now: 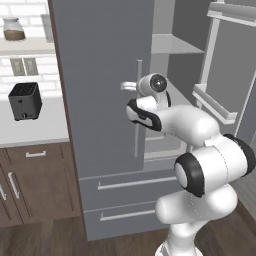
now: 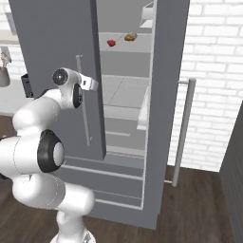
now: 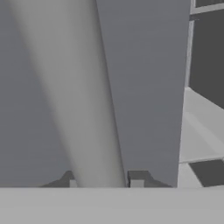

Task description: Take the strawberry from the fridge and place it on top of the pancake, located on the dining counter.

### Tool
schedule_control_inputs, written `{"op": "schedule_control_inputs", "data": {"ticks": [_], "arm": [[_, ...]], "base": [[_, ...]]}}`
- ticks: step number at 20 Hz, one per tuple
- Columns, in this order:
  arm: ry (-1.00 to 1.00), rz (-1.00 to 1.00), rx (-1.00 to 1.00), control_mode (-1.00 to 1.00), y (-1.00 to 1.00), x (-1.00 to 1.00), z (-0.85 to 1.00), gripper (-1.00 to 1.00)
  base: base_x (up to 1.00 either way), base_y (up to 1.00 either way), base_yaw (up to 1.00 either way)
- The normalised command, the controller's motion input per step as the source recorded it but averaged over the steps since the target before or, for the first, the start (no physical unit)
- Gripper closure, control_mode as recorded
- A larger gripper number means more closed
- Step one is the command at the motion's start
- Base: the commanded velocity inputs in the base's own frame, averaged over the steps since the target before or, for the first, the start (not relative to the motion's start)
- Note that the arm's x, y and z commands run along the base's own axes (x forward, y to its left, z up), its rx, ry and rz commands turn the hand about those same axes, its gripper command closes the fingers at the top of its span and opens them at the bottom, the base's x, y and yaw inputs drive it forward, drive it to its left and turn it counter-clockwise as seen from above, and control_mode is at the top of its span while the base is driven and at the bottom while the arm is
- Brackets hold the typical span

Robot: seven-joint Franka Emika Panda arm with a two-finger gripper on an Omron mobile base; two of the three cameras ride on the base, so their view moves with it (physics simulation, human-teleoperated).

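Observation:
The grey fridge [image 1: 100, 75] has its left door shut and its right door swung open. On an upper shelf inside lies the tiny red strawberry [image 2: 111, 43], just left of a tan lumpy food item [image 2: 131, 36]. My gripper [image 3: 104, 181] is at the left door's vertical bar handle [image 3: 83, 96]. It is open, and the bar runs up between its fingertips [image 3: 137, 178]. In the base views the hand [image 2: 90, 84] sits at the upper part of that handle [image 1: 138, 100], well below the strawberry. The pancake and the dining counter are out of view.
The open right door [image 2: 166, 95] juts toward me, its long handle [image 2: 184, 128] on the outside and its bins [image 1: 220, 100] on the inside. Left of the fridge, a black toaster [image 1: 25, 101] stands on a white counter [image 1: 35, 130] over brown cabinets. A white brick wall [image 2: 213, 71] lies on the right.

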Motion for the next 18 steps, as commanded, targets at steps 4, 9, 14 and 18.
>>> {"op": "schedule_control_inputs", "data": {"ticks": [4, 9, 14, 18], "arm": [[0.00, 0.00, 0.00, -1.00, 0.28, -0.22, 0.00, 1.00], [0.00, -0.01, 0.00, -1.00, 0.55, -0.65, 0.00, 1.00], [0.01, -0.01, 0.00, -1.00, 0.52, -0.83, 0.03, 1.00], [0.14, -0.03, 0.00, -1.00, 0.51, -0.80, 0.08, 1.00]], "base": [[0.00, 0.00, 0.00], [0.00, 0.00, 0.00], [0.00, 0.00, 0.00], [0.00, 0.00, 0.00]]}}
